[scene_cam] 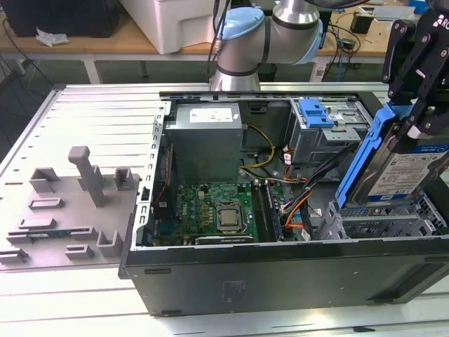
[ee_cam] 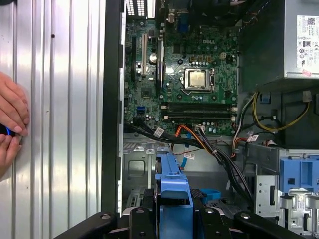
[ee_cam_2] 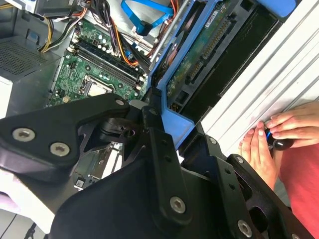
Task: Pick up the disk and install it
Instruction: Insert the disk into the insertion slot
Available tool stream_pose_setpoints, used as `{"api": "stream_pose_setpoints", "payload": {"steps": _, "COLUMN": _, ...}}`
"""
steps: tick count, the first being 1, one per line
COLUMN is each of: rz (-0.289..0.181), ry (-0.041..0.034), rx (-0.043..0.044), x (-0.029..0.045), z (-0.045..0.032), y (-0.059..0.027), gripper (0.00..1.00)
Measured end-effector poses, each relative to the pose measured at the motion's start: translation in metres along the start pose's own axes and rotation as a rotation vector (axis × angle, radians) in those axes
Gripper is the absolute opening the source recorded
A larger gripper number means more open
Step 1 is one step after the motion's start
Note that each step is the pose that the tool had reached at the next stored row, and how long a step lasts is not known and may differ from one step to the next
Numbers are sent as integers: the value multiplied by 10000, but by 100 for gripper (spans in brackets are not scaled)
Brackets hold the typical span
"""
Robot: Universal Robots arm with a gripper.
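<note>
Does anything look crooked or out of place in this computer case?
The disk is held steeply tilted by the hand, sticking up out of the case, not seated. A person's hands lie on the table beside it.

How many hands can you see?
2. Both rest on the ribbed table beside the case: one hand and the other hand close together, around a small dark thing. Others could be out of frame.
</note>
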State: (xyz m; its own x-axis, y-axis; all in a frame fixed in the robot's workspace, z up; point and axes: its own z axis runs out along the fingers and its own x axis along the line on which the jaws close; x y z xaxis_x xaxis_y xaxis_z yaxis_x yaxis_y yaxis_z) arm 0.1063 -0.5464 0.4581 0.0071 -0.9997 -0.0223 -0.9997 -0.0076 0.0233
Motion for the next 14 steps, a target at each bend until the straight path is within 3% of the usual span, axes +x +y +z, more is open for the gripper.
{"api": "stream_pose_setpoints", "payload": {"steps": 14, "rz": 13, "ry": -27, "rx": 0, "x": 13, "z": 26, "y": -18, "gripper": 37}}
